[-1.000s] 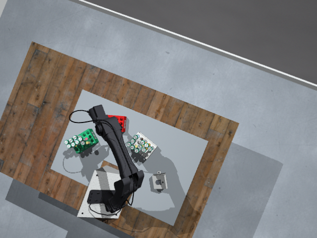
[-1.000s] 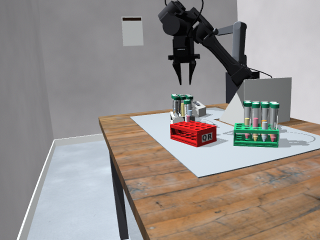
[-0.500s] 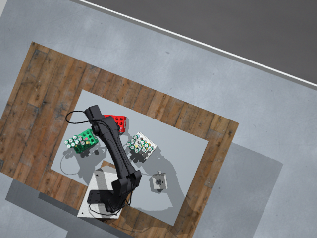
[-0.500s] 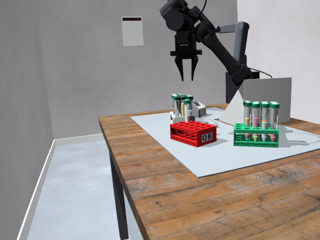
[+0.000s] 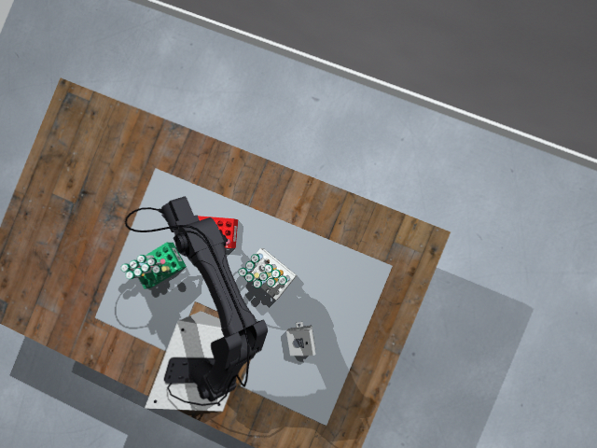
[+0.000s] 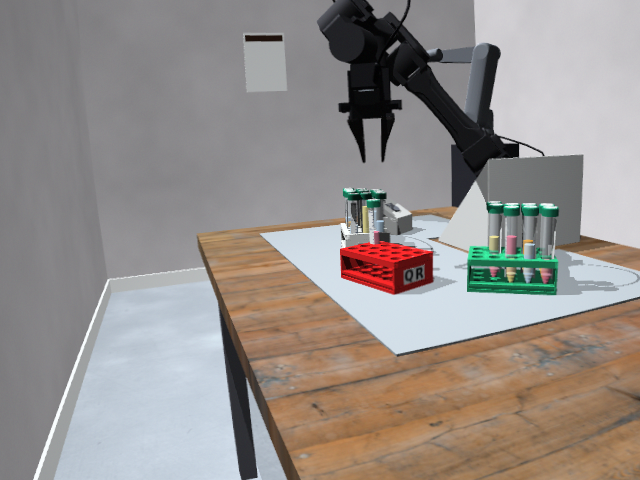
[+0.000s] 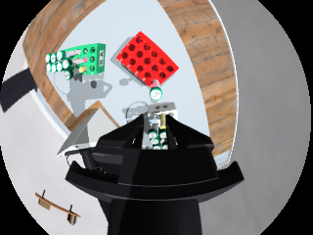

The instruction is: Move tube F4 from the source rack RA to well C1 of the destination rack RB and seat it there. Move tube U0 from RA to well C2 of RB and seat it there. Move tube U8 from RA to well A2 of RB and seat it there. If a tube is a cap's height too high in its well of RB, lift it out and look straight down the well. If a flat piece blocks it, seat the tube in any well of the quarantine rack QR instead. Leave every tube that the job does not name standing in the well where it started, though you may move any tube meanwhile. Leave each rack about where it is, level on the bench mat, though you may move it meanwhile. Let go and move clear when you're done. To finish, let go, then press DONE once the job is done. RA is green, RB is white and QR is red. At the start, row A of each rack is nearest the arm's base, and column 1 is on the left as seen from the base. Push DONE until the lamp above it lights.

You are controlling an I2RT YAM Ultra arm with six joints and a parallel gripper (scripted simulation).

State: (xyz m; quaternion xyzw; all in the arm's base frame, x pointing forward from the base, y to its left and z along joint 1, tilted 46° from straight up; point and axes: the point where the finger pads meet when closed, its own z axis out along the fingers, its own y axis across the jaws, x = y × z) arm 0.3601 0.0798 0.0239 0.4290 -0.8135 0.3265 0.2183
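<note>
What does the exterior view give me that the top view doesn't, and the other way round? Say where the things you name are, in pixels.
Exterior only: the gripper [image 6: 373, 159], its fingers apart with nothing between them; the QR label [image 6: 414, 274] on the end of the red rack.

Top only: the arm's light base plate [image 5: 157, 385] seen from above, with the arm's mount on it.

Both: the red rack [image 5: 233, 222] [image 6: 368, 269], the green rack [image 5: 177, 260] [image 6: 511, 260], the white rack [image 5: 291, 278] [image 6: 355, 239] with green-capped tubes, and the arm [image 5: 219, 284] [image 6: 439, 103].

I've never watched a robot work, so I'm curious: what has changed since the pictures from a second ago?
The gripper has risen slightly, and the top view shows the arm's wrist end shifted a little left, toward the green rack's side. Nothing was taken hold of or let go; the fingers stand apart, empty. The racks and tubes look unchanged.
</note>
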